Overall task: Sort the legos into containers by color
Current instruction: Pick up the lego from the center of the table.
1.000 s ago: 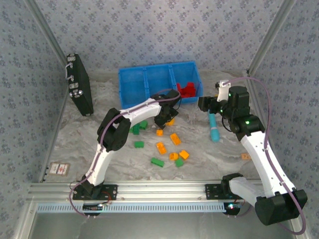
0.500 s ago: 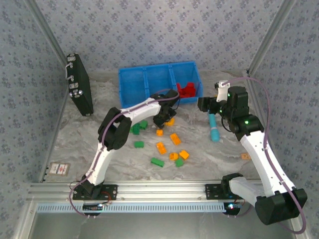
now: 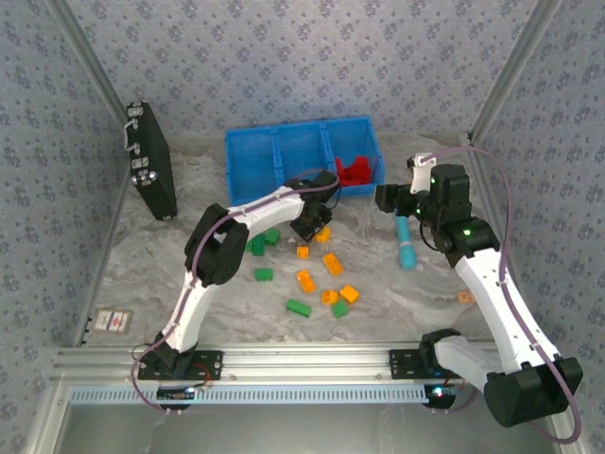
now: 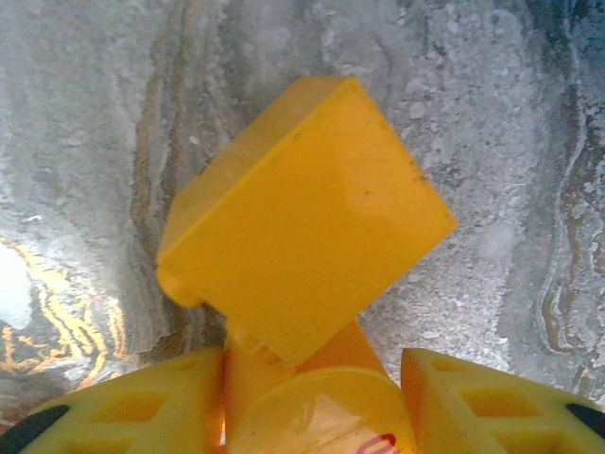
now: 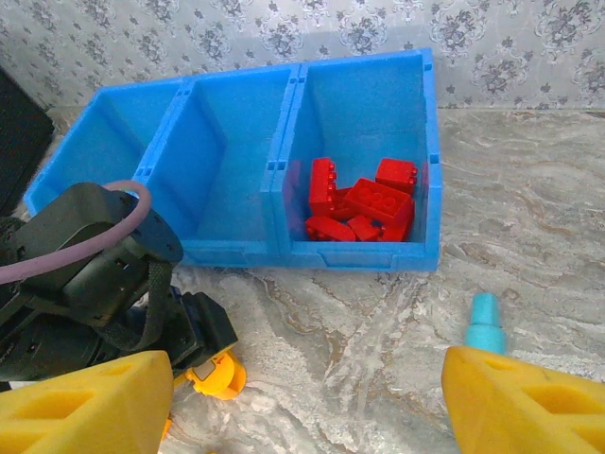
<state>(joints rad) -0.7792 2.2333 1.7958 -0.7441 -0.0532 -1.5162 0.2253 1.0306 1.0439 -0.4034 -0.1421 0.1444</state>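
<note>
1. Steer for the containers point(image 3: 301, 156) at the far middle. Skip the right compartment, already holding red legos point(image 5: 364, 203), and choose a bare one.
2. Park the right gripper point(image 5: 302, 397), jaws wide and empty, beside the teal stick point(image 3: 406, 244), off the left's path.
3. Check the left gripper point(image 4: 312, 407), set astride the brick. Cannot tell whether pinching, so squeeze firmly before lifting.
4. Square up the tilted orange-yellow brick point(image 4: 302, 213), just near of the bin, then lift straight.

Our left arm point(image 3: 250, 213) stretches forward, left gripper point(image 3: 312, 225) angled down with jaws partly apart, while our right gripper point(image 3: 386, 197) hovers raised, jaws spread wide.
</note>
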